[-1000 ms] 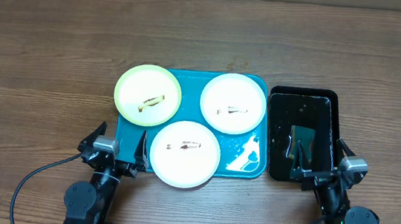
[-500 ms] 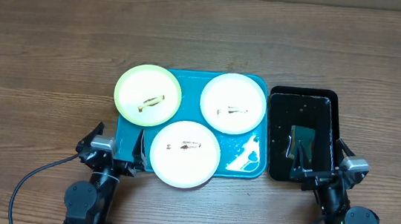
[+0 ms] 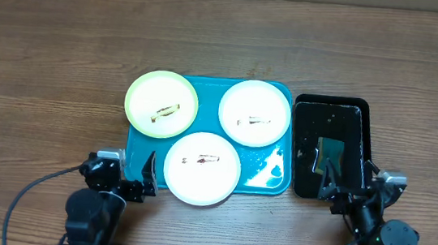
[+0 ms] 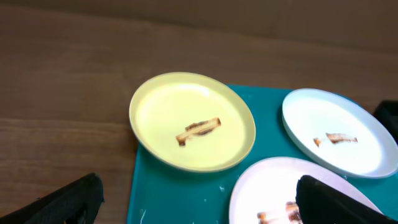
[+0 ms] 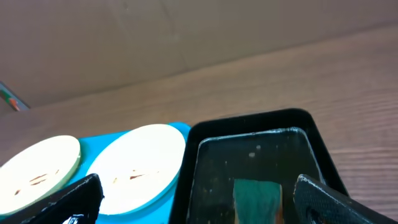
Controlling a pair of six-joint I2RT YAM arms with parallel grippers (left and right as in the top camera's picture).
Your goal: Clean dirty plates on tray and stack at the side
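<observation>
Overhead view: the left gripper (image 3: 127, 170) is hanging released and empty at the tabletop's (image 3: 63, 57) near edge, its jaws spread wide just short of the tray's (image 3: 210, 89) near left corner. The right gripper (image 3: 355, 186) is likewise gaping, grasping nothing, and is hovering over the near end of the black tub (image 3: 332, 101). A green rectangular pad (image 3: 330, 150) is lying inside that tub, which is sitting just beside the tray's right edge.

Three plates are resting on the tray, each carrying a small brown smear. The nearest white plate (image 3: 202, 168) is overhanging the tray's near rim, close to the left gripper. The yellow-green plate (image 3: 161, 104) is sitting at the far left, overhanging the tray's left edge. The second white plate (image 3: 255, 112) is occupying the far right corner.
</observation>
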